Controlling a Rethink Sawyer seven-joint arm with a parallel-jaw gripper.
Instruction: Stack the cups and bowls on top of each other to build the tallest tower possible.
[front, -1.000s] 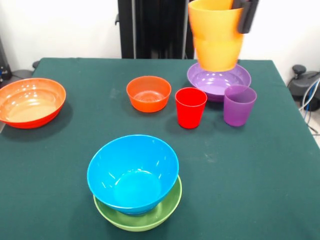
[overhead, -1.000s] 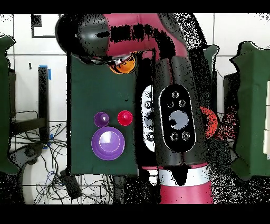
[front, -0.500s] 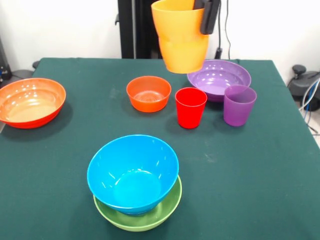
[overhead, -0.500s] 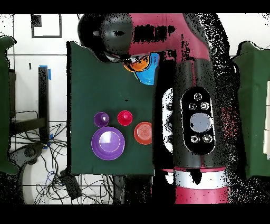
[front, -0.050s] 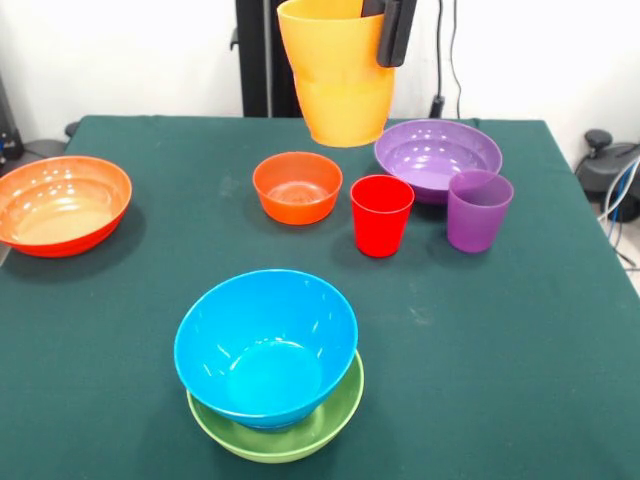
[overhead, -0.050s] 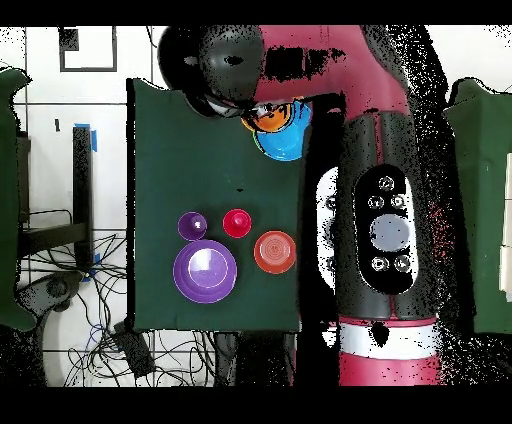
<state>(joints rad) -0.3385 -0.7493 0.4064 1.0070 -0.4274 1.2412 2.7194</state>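
My gripper (front, -0.050s: 380, 28) is shut on the rim of the orange cup (front, -0.050s: 335, 75), one black finger (front, -0.050s: 393, 35) outside the wall. The cup hangs upright, high above the table, near the light blue bowl. In the overhead view the orange cup (overhead, -0.050s: 268, 120) shows against the light blue bowl (overhead, -0.050s: 287, 145). The light blue bowl (front, -0.050s: 265, 345) sits nested in the lime green bowl (front, -0.050s: 285, 435) near the front edge. The red cup (front, -0.050s: 381, 214) and purple cup (front, -0.050s: 479, 209) stand side by side before the wide purple bowl (front, -0.050s: 437, 155).
A wide orange-red bowl (front, -0.050s: 62, 203) rests at the left edge of the green table (front, -0.050s: 500, 350). In the overhead view the red and black arm (overhead, -0.050s: 385, 220) covers the table's right part. Cables lie on the floor beyond the right edge.
The gripper has carried the orange cup leftward in the front view, towards the light blue bowl. Everything on the table stayed put.
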